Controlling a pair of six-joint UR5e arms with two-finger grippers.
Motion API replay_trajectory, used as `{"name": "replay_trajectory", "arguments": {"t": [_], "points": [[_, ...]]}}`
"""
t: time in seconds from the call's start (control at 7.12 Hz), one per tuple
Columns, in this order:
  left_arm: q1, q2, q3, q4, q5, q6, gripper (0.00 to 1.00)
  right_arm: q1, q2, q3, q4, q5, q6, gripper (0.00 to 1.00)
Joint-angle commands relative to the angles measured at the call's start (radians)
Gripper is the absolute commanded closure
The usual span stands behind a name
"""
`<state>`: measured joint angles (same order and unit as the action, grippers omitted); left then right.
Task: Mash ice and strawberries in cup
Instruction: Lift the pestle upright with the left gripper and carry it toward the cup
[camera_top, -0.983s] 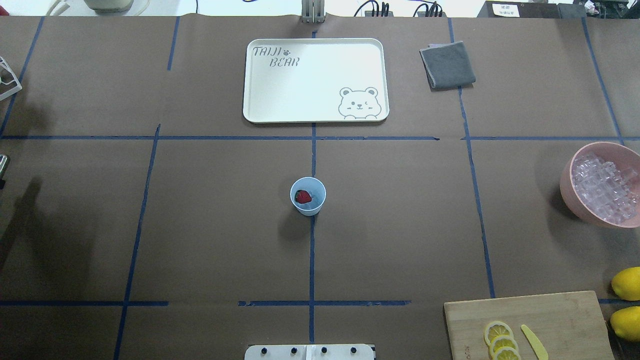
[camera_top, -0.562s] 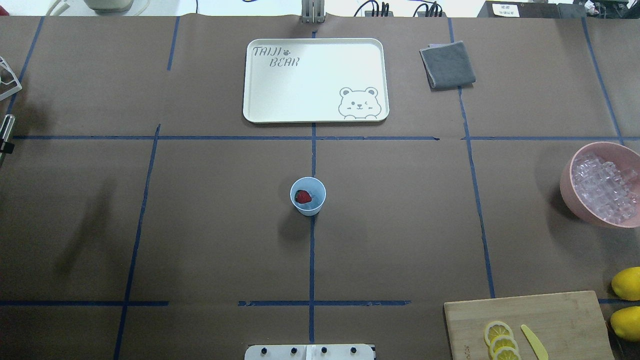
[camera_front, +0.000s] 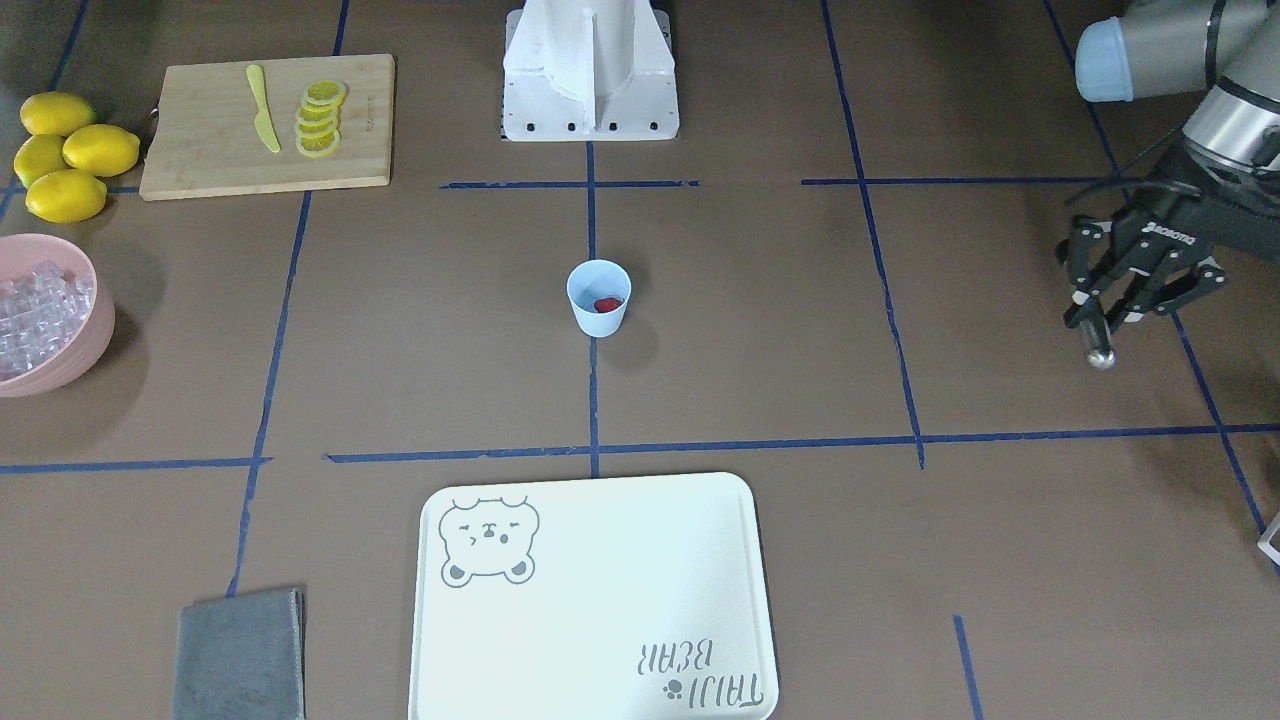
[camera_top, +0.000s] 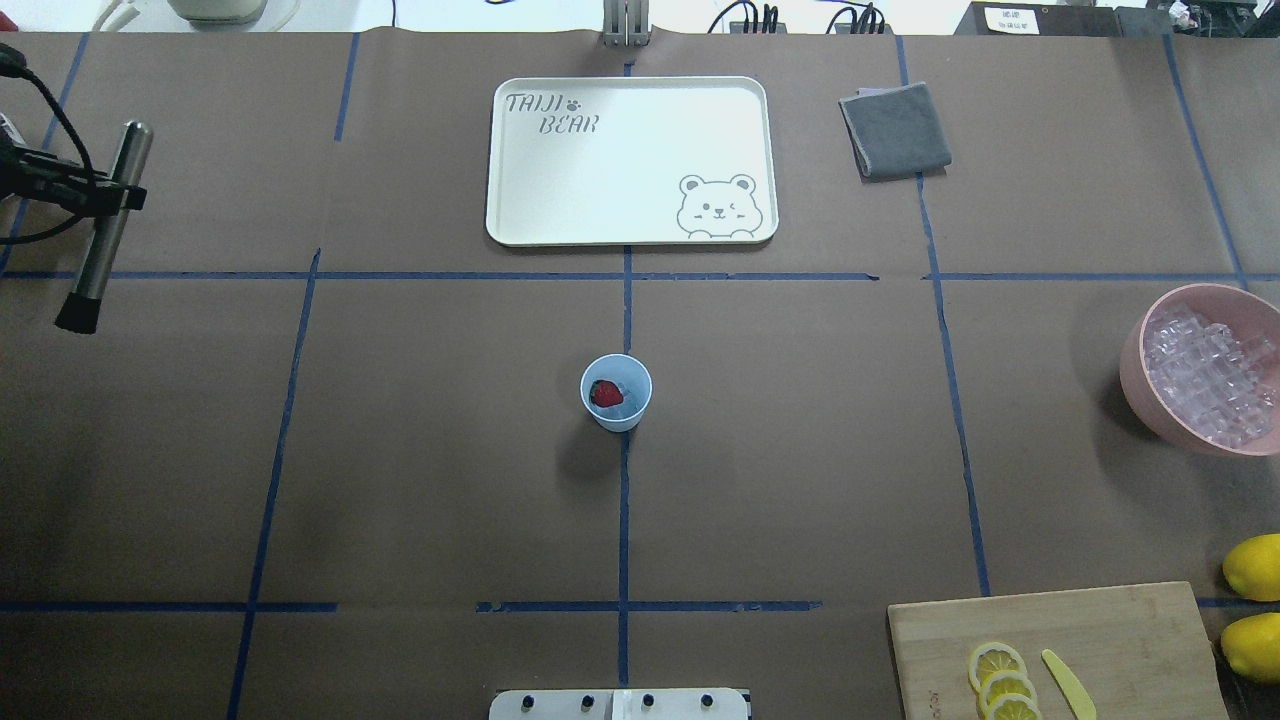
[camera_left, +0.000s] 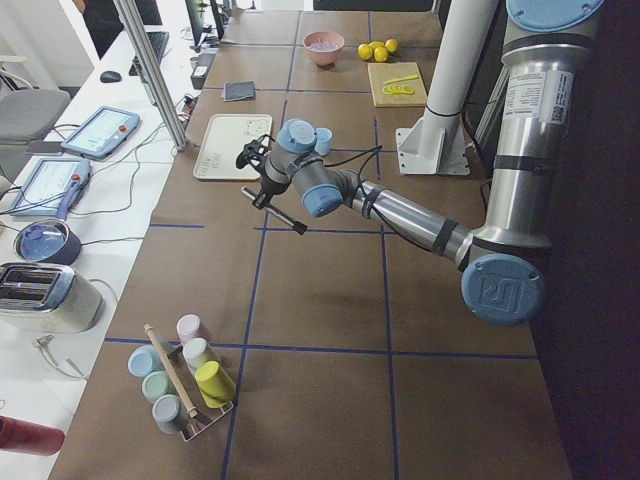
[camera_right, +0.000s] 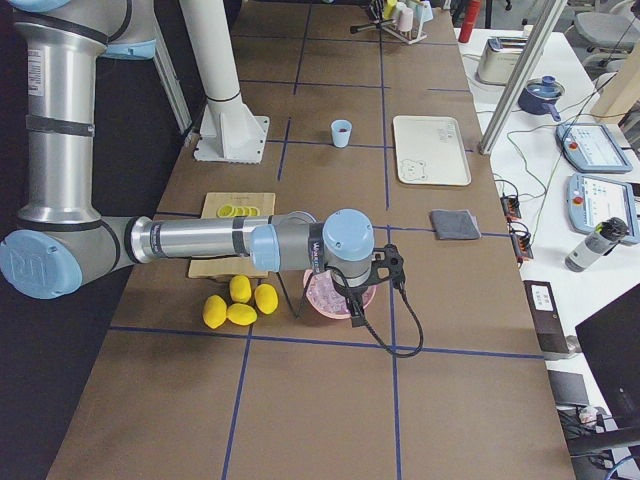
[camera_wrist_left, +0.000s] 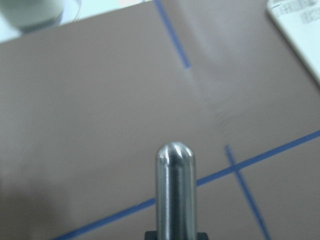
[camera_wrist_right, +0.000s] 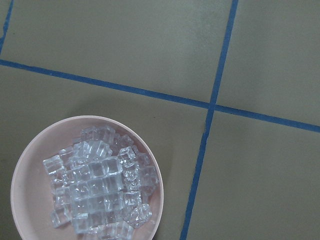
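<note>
The pale blue cup (camera_top: 616, 392) stands at the table's middle with one red strawberry (camera_top: 605, 393) inside; both also show from the front as cup (camera_front: 598, 297) and strawberry (camera_front: 607, 304). Ice (camera_top: 1210, 375) is piled in a pink bowl (camera_top: 1135, 370) at the right edge. My left gripper (camera_top: 108, 197) is shut on a metal muddler (camera_top: 100, 235), held in the air far left of the cup; the left wrist view shows its rounded tip (camera_wrist_left: 175, 165). My right gripper (camera_right: 358, 312) hangs over the bowl of ice (camera_wrist_right: 100, 185); it is open.
A white bear tray (camera_top: 630, 160) lies beyond the cup and a grey cloth (camera_top: 895, 130) to its right. A cutting board (camera_top: 1100, 630) with lemon slices (camera_top: 1000, 680) and a yellow knife (camera_top: 1068, 683) sits near right, beside lemons (camera_top: 1255, 567). A cup rack (camera_left: 185, 385) stands at the left end.
My left gripper with the muddler has come in from the overhead view's left edge, moving farther from the robot and inward. The cup and strawberry have not moved.
</note>
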<state>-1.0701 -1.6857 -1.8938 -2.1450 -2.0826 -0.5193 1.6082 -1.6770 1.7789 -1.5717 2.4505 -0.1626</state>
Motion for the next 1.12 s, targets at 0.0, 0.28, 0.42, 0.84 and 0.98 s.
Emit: {"name": "replay_trajectory", "arguments": {"t": [0.0,0.28,0.42,0.84,0.98], "points": [[0.195,-0.089,-0.008,-0.039,0.187,-0.126,1.0,-0.001,0.002,0.002,-0.001,0.015,0.0,0.01],[0.457,-0.162,-0.011,-0.084,0.564,-0.2,1.0,-0.001,0.008,0.004,-0.004,0.015,0.005,0.01],[0.485,-0.195,-0.037,-0.093,0.585,-0.282,1.0,-0.001,0.008,0.005,-0.002,0.016,0.018,0.01],[0.55,-0.218,-0.047,-0.377,0.797,-0.402,1.0,-0.001,0.008,0.008,-0.004,0.019,0.02,0.01],[0.632,-0.216,-0.044,-0.413,0.961,-0.394,1.0,-0.001,0.008,0.028,-0.004,0.019,0.029,0.01]]}}
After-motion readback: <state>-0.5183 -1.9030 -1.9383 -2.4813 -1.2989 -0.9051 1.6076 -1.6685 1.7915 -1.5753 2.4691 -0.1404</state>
